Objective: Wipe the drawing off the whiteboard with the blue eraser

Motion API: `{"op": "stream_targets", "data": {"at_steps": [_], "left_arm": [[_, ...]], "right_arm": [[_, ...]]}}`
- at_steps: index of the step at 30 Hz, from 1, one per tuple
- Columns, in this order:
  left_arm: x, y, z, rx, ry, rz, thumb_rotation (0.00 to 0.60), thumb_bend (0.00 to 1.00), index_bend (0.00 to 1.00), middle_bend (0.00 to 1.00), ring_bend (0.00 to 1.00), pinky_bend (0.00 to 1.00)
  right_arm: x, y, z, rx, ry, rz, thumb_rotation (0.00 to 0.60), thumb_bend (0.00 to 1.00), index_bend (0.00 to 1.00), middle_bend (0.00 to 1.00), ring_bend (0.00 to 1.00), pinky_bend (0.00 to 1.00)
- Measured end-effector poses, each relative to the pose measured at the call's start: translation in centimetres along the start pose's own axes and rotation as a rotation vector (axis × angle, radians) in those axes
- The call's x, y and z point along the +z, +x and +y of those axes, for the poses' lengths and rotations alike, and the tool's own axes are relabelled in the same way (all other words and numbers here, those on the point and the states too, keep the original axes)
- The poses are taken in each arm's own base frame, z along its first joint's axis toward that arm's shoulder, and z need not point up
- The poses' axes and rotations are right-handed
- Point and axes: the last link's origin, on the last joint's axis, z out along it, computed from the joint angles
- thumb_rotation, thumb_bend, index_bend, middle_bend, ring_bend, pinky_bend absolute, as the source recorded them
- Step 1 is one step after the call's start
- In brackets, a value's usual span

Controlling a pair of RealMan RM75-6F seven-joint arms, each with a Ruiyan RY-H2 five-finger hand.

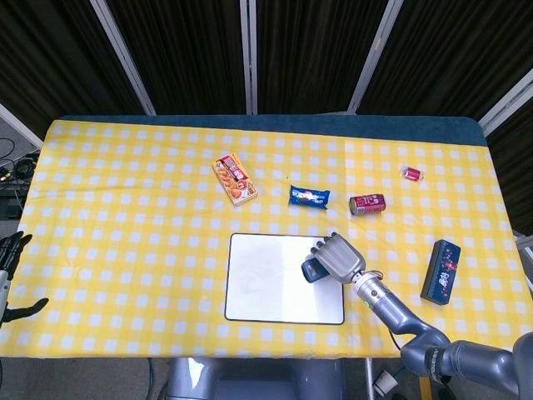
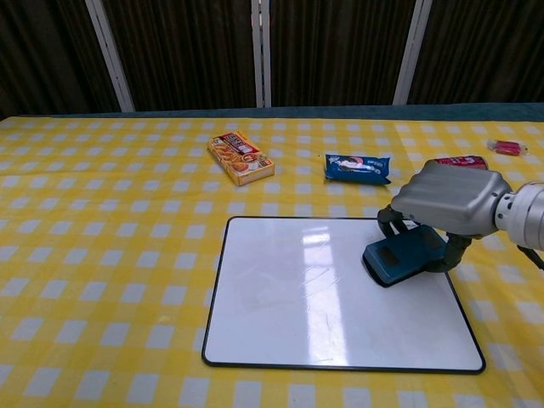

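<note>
The whiteboard (image 1: pixel 266 287) (image 2: pixel 297 297) lies flat near the table's front edge, its surface white with only faint marks. My right hand (image 1: pixel 337 257) (image 2: pixel 446 201) grips the blue eraser (image 1: pixel 314 269) (image 2: pixel 401 256) and presses it on the board's upper right part. My left hand (image 1: pixel 10 254) hangs at the far left off the table, fingers apart, holding nothing.
Behind the board lie an orange snack box (image 1: pixel 235 177) (image 2: pixel 241 157), a blue snack packet (image 1: pixel 309 197) (image 2: pixel 358 167) and a red can (image 1: pixel 366 203) (image 2: pixel 463 161). A small pink candy (image 1: pixel 412 173) (image 2: pixel 508 147) sits far right. A dark blue box (image 1: pixel 440 271) lies right of the board.
</note>
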Motion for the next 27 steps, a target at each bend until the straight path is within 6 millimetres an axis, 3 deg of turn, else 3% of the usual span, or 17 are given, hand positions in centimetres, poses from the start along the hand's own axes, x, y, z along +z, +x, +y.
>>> {"op": "stream_targets", "data": {"at_steps": [20,27], "left_arm": [[0.0,-0.2,0.6,0.011,-0.018,-0.006,0.6,0.0,0.0,0.0,0.0,0.0],[-0.1,-0.3,0.8,0.012,-0.021,-0.004,0.6,0.0,0.0,0.0,0.0,0.0]], "right_arm": [[-8.5,-2.1,-1.1,-0.052,0.156,-0.088,0.6,0.57,0.54,0.55,0.46,0.49],[-9.3,-1.5,-1.0,-0.038,0.141,-0.047,0.6,0.57,0.54,0.55,0.46,0.49]]}}
